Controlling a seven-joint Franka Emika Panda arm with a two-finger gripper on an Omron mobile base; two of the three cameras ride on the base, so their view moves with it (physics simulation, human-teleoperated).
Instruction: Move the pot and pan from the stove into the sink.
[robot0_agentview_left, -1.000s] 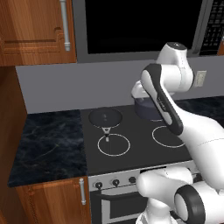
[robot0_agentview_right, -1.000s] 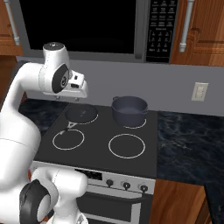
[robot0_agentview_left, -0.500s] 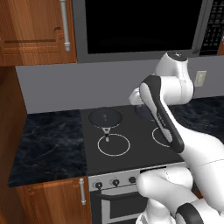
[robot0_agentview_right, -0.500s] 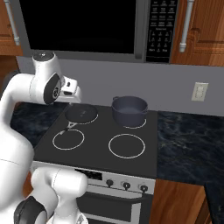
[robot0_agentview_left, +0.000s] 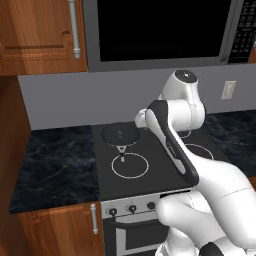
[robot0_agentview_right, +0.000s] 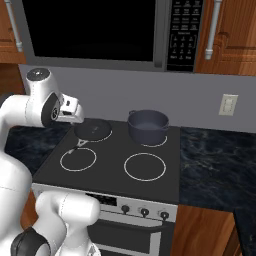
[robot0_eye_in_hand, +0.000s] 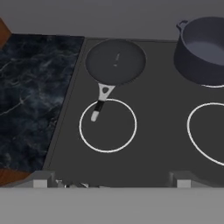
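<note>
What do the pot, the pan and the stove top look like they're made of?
The pot: probably metal with a matte dark grey finish, faint sheen inside. The pan: likely matte black coated metal, with a pale steel-looking handle. The stove top: smooth black glass, judging by its flat surface and printed white rings.

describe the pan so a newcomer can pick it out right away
Find the black glass stove with four white burner rings, under the microwave. On its rear left burner sits the pan: shallow, flat, round and black, its one short straight handle pointing toward the front left ring. Its neighbour on the rear right burner, the pot, is deep, dark grey and has two loop handles.
</note>
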